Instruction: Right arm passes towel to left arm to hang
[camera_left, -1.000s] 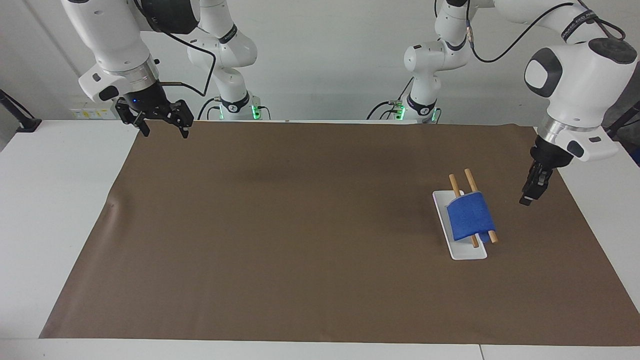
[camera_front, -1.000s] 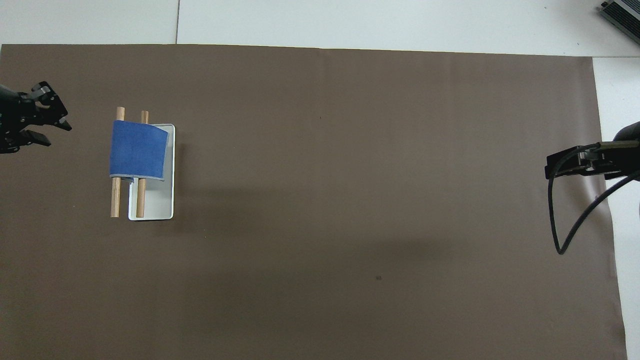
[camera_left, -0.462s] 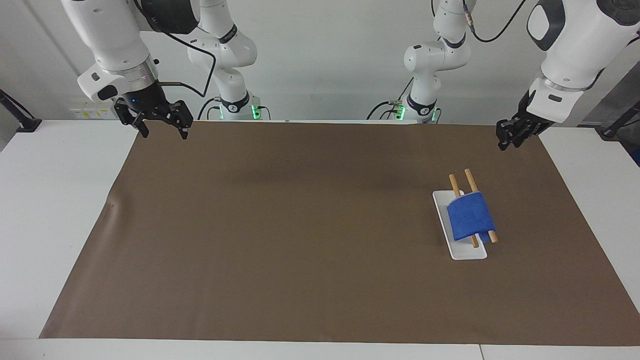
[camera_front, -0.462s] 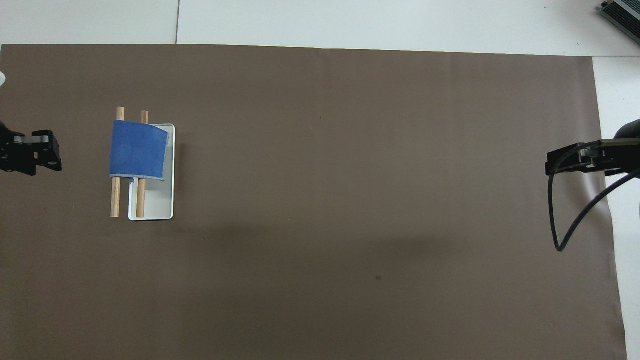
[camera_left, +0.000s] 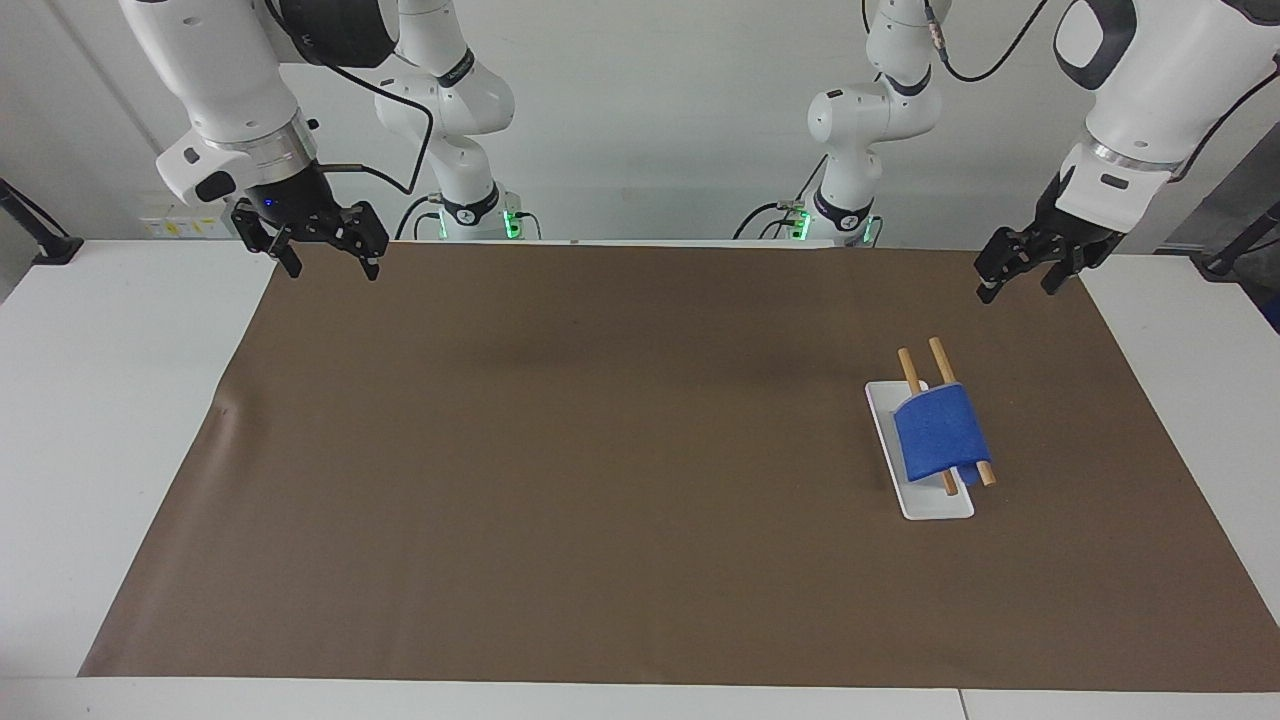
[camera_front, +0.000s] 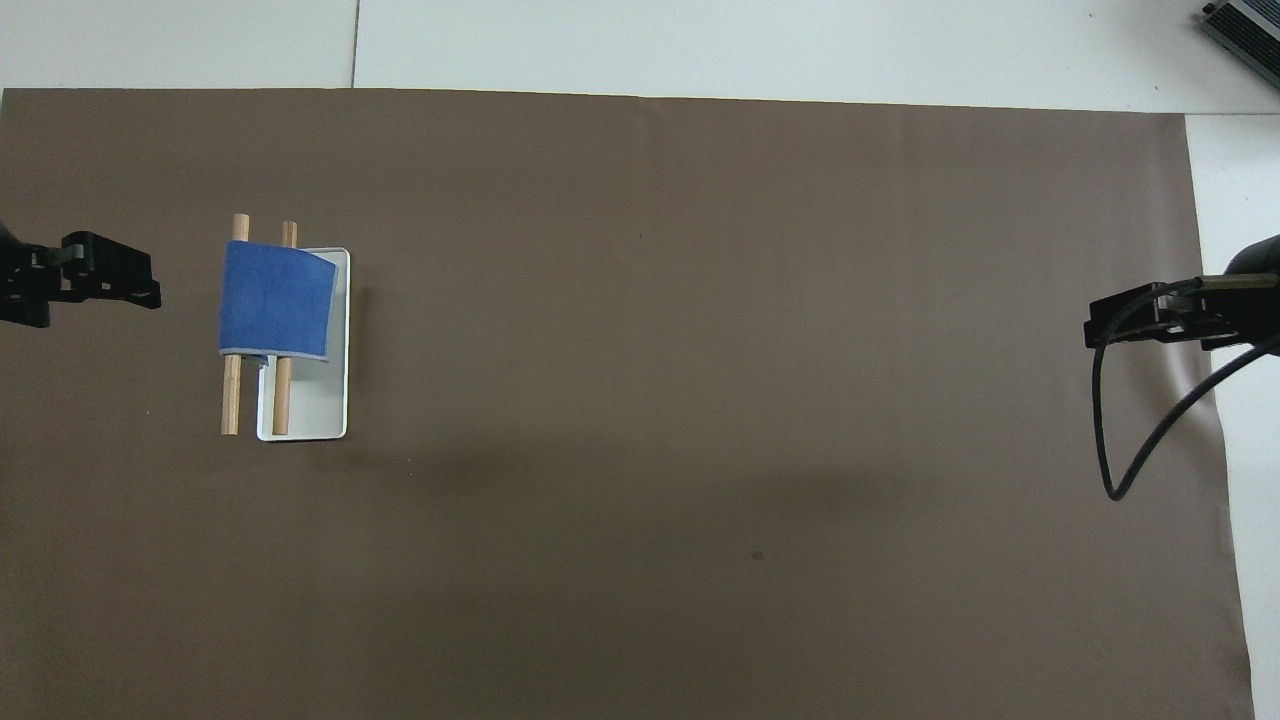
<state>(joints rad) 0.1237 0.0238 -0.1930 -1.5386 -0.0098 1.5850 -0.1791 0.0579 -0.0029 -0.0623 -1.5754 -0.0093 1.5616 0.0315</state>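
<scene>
The bright-blue towel (camera_left: 940, 435) hangs draped over two wooden rods (camera_left: 908, 365) of a small rack on a white base (camera_left: 935, 505), toward the left arm's end of the table. It also shows in the overhead view (camera_front: 275, 300), with the rods (camera_front: 232, 400) and the base (camera_front: 315, 405). My left gripper (camera_left: 1018, 285) is open and empty, raised over the mat's corner, apart from the rack; it shows in the overhead view (camera_front: 110, 285). My right gripper (camera_left: 330, 265) is open and empty, waiting over the mat's other corner by the robots (camera_front: 1110, 325).
A brown mat (camera_left: 600, 480) covers most of the white table (camera_left: 110, 400). A black cable (camera_front: 1110, 470) loops down from the right arm over the mat's edge.
My left gripper has risen slightly, moved a little towards the robots and turned, its fingers now showing apart. The towel and right arm have stayed put.
</scene>
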